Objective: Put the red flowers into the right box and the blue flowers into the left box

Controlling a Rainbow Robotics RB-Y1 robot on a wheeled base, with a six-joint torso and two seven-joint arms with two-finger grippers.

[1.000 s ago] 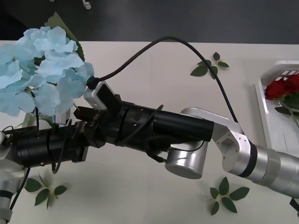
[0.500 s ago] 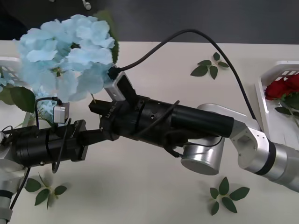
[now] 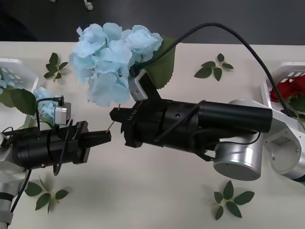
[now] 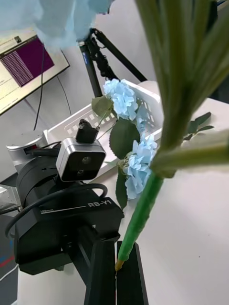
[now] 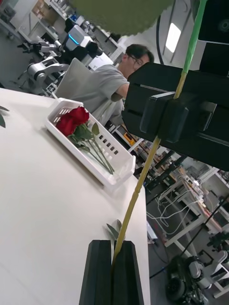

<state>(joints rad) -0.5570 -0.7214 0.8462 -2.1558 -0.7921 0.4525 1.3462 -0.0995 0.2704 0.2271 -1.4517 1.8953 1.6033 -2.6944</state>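
A blue flower (image 3: 112,59), a big pale-blue head with a green leaf, is held up over the table's middle. My right gripper (image 3: 118,119) is shut on its thin stem (image 5: 143,176), high up near the leaves. My left gripper (image 3: 107,136) is shut on the stem's yellowish lower tip, as the left wrist view (image 5: 113,271) shows. More blue flowers (image 3: 45,107) lie in and over the left box (image 3: 21,67), also seen from the right wrist (image 4: 143,95). Red flowers (image 3: 290,88) lie in the right box (image 3: 269,102), seen from the left wrist too (image 5: 71,121).
Loose leaf sprigs lie on the white table: one at the far left (image 3: 53,67), one at the far right (image 3: 213,69), one near the front right (image 3: 231,198) and one at the front left (image 3: 45,195). A black cable (image 3: 228,36) arches over the right arm.
My right arm has drawn back to the right, carrying the blue flower from above the left box to the table's middle. The left arm has stayed put; its fingers now show.
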